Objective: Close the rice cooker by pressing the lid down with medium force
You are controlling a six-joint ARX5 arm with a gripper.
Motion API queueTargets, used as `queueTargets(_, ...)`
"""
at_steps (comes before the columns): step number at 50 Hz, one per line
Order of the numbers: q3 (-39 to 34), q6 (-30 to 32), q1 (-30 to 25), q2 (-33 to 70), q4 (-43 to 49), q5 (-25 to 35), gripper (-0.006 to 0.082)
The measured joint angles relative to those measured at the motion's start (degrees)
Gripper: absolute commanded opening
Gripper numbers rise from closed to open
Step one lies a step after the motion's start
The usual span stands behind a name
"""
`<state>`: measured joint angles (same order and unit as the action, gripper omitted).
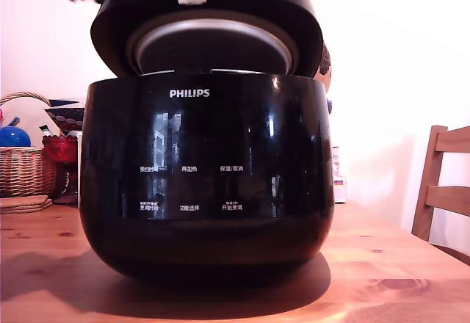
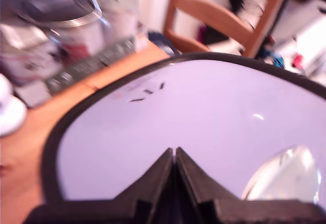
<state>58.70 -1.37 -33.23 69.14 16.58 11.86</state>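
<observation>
Showing the rice cooker (image 1: 207, 183) at the centre of the exterior view, standing upright on the wooden desk (image 1: 411, 279) with its white logo and button labels facing the camera. The lid (image 1: 209, 33) sits in the upper centre of that frame, partly lowered and tilted, its silver inner plate (image 1: 209, 48) angled down toward the viewer; a gap separates its front edge from the pot rim, so the cooker is not yet latched. In the wrist view the tool (image 2: 174, 155) appears at the lower centre, its two dark fingers (image 2: 155, 175) drawn together with nothing between them, poised over the lid's glossy top, which fills the middle of that frame as a pale glare; contact cannot be confirmed. The body looks heavy and rigid, unlikely to slide under a downward push, while the glossy lid surface is probably slippery, so a press with the closed tip suits it better than a grasp, placed toward the front edge, away from the hinge, presumably at the back, out of sight. The pot's main axis runs vertically; the lid's disc tilts open toward the camera. A wicker basket (image 1: 22, 165) occupies the left middle of the exterior view, a chair (image 1: 440, 191) the right.
</observation>
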Motion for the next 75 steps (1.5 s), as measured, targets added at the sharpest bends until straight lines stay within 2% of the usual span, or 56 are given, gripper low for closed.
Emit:
queueTargets(10, -8.66, 0.09, 0.00, -4.68, -8.87, -0.90, -0.0019)
queueTargets(25, -16.13, 0.09, -1.16, -8.85, -15.34, -0.92, -0.0019)
queueTargets(44, -21.53, 0.26, -3.28, -10.10, -20.55, -2.05, -0.0019)
queueTargets(63, -28.65, 2.19, -4.17, -11.87, -30.93, -3.41, -0.0019)
queueTargets(75, -29.59, 2.19, -4.20, -12.44, -31.50, -3.41, -0.0019)
